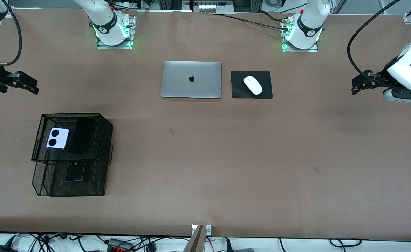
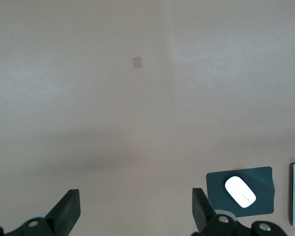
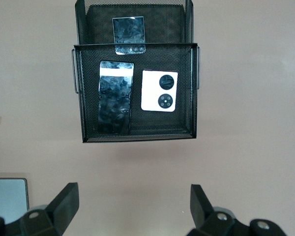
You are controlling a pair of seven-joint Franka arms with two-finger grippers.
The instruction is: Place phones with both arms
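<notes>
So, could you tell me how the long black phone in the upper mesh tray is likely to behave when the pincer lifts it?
The long black phone looks like a rigid flat slab, so it probably won't flex. Its face is glossy, so the fingers may slip. It lies flat in the mesh tray beside the lilac-white phone, so its edges may be hard to reach.

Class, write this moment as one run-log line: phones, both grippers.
phones: lilac-white phone and long black phone in upper mesh tray, small black phone in lower | left gripper: open, waiting | right gripper: open, waiting

Glossy black slab phone (image 3: 115, 97) in black wire-mesh tray (image 3: 88, 132); matt brown table (image 1: 226, 157).
</notes>
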